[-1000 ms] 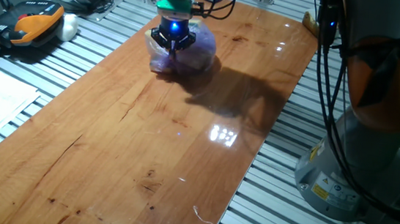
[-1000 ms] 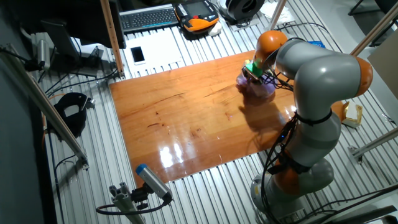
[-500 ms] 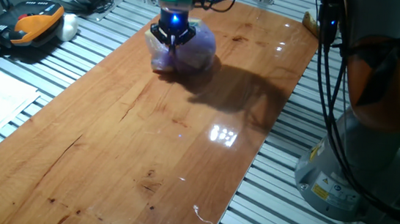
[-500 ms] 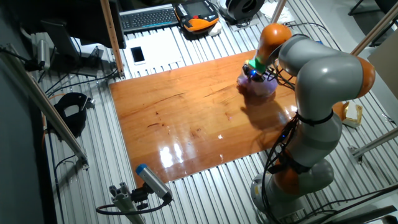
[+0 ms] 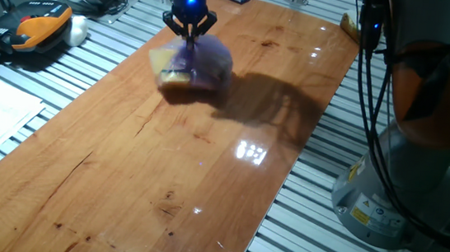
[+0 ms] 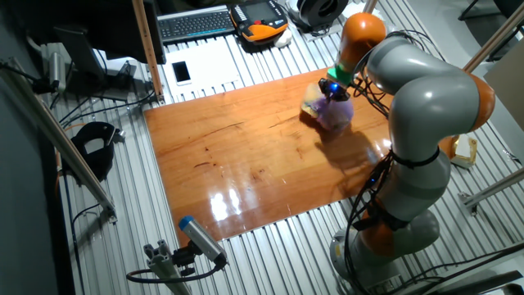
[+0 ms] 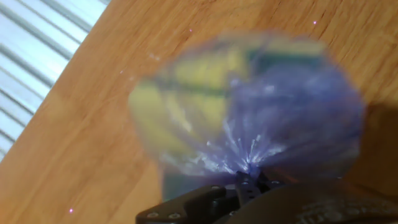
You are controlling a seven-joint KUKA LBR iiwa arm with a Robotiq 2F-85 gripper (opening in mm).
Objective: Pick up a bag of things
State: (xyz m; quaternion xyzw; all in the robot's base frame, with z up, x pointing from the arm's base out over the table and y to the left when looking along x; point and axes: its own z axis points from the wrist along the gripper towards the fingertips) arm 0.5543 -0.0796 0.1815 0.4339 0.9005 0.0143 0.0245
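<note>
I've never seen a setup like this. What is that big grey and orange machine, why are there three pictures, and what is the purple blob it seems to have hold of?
The grey and orange machine is a robot arm, standing beside a wooden table. At its end sits a two-fingered tool, which pinches things much as a hand would.

Two pictures come from fixed cameras that look at the table from different sides. The third, blurry one comes from a camera on the arm's own hand, looking down along the fingers.

The purple blob is a thin plastic bag with yellowish lumps showing through it. The tool is shut on its gathered top, and the bag hangs below it. It looks lifted, though whether it is fully off the wood is hard to tell.

Off the table lie a keyboard and an orange-and-black handset.
</note>
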